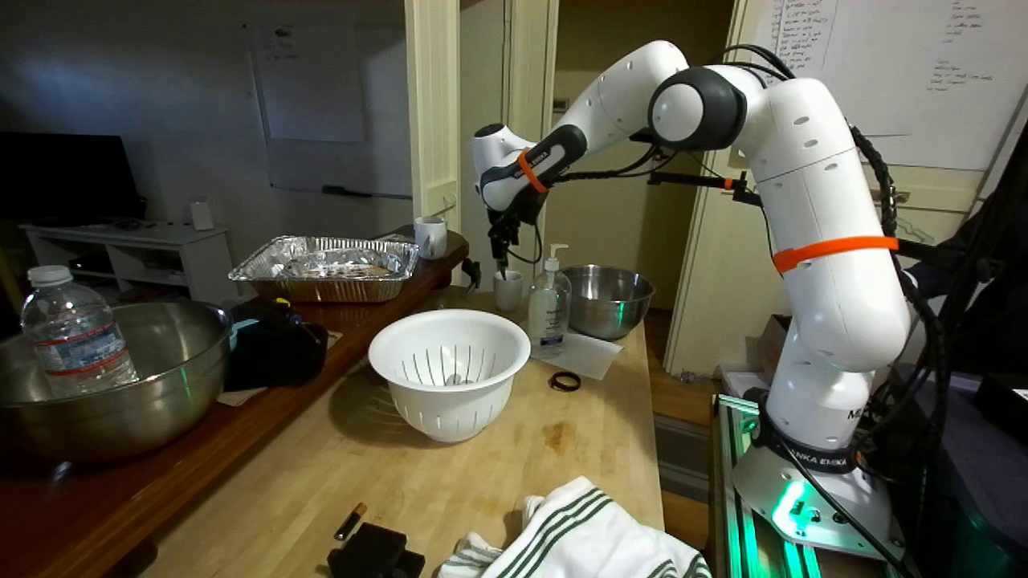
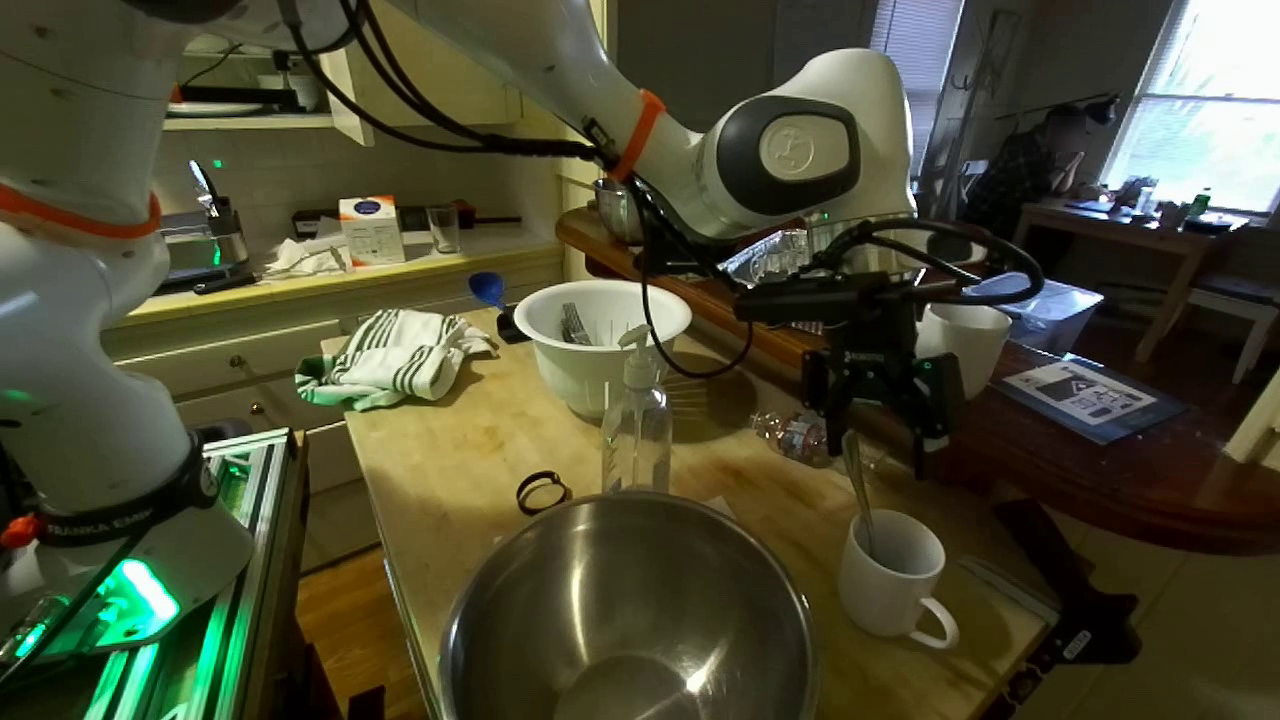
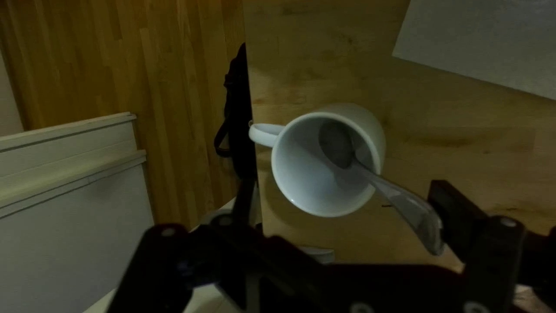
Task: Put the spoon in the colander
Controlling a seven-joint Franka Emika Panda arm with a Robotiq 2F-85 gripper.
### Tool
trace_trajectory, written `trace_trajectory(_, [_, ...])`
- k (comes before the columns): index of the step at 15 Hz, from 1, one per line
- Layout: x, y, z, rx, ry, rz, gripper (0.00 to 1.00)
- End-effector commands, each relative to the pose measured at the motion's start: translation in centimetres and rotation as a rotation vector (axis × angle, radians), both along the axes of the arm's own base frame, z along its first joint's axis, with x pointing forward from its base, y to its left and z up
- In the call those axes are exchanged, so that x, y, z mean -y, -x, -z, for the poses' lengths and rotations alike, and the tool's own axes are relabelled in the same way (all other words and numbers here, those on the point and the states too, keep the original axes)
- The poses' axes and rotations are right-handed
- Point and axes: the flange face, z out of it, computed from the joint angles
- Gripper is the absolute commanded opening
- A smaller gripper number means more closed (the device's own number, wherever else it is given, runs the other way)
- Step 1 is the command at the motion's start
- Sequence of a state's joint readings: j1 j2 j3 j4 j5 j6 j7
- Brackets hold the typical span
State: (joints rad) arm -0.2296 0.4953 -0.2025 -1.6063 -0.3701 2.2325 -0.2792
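In the wrist view, the spoon (image 3: 399,200) is propped inside a white mug (image 3: 299,171), its handle tilted toward four o'clock. The gripper (image 2: 878,438) is spread wide, one finger (image 3: 456,213) near the handle. In an exterior view, the colander (image 2: 572,378) is set at ten o'clock from the mug.
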Motion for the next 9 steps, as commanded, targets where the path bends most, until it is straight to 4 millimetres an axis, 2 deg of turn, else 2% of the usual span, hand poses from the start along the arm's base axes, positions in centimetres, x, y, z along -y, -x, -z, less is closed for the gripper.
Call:
trace_trajectory(1, [0.56,-0.53,0.11,-0.029,0.018,-0.012,1.00])
trace_trajectory(2, [0.59,-0.61,0.15,-0.029,0.016,-0.027,1.00])
trace_trajectory(3, [0.59,-0.67,0.18,-0.032,0.021,-0.032,0.90])
trace_trajectory(4, [0.50,-0.71,0.24,-0.034,0.020,-0.040,0.74])
trace_trajectory(9, [0.32,-0.47,-0.33,-0.044,0.035,-0.036,0.35])
